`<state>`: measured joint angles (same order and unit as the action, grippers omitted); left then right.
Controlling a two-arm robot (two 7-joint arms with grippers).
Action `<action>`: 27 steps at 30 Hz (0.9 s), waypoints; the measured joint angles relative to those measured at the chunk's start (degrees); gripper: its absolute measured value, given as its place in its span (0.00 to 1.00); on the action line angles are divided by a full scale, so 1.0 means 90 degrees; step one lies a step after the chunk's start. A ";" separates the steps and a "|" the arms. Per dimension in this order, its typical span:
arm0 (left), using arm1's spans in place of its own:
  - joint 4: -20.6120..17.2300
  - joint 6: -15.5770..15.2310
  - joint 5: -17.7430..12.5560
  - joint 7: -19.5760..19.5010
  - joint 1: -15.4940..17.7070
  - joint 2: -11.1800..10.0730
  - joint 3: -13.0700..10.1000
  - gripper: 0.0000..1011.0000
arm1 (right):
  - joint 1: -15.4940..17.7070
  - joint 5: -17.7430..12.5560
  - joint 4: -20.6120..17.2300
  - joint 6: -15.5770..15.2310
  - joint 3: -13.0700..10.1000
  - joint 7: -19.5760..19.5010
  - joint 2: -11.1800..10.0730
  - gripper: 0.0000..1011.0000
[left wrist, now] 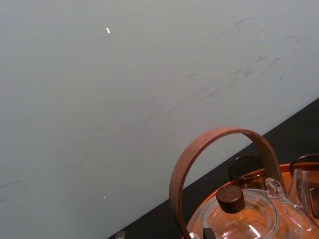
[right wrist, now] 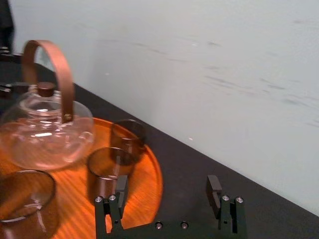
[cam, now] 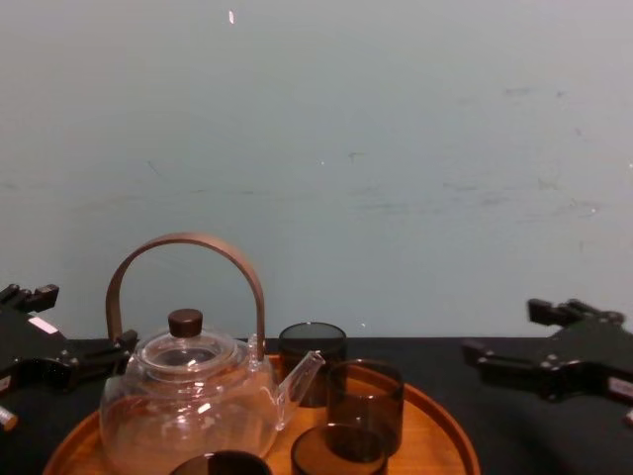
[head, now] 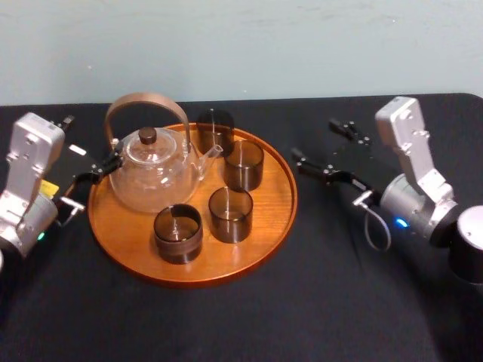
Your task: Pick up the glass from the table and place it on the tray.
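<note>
Four glasses [head: 230, 213] upright, mouths up, on tray [head: 281, 205] | right gripper [head: 314, 140] over table [head: 339, 286] beside tray, jaws apart, empty | left gripper [head: 91, 141] beside teapot [head: 151, 179], jaws apart, empty

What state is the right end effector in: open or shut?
Open: the right end effector is spread wide with nothing in it, beside the tray.

Probably a lab, bare wall [cam: 396, 119], black table [head: 332, 302]

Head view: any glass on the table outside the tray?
No, all four glasses stand inside the tray, next to the teapot.
</note>
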<state>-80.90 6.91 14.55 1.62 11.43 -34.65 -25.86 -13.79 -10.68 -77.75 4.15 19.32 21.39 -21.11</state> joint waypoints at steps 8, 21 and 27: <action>0.0000 0.0000 0.0000 0.0000 0.0000 0.0000 0.0000 1.00 | 0.0175 -0.0017 0.0019 0.0061 -0.0454 -0.0291 -0.0023 0.99; 0.0000 0.0000 0.0000 0.0000 0.0000 0.0000 0.0000 1.00 | 0.0267 0.0021 0.0210 0.0091 -0.0881 -0.0588 0.0108 0.99; 0.0000 0.0000 0.0000 0.0000 0.0000 0.0000 0.0000 1.00 | 0.0257 0.0023 0.0207 0.0091 -0.0846 -0.0563 0.0099 0.99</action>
<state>-80.90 6.91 14.55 1.62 11.43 -34.64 -25.86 -11.47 -10.48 -75.89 4.97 11.70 16.32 -20.22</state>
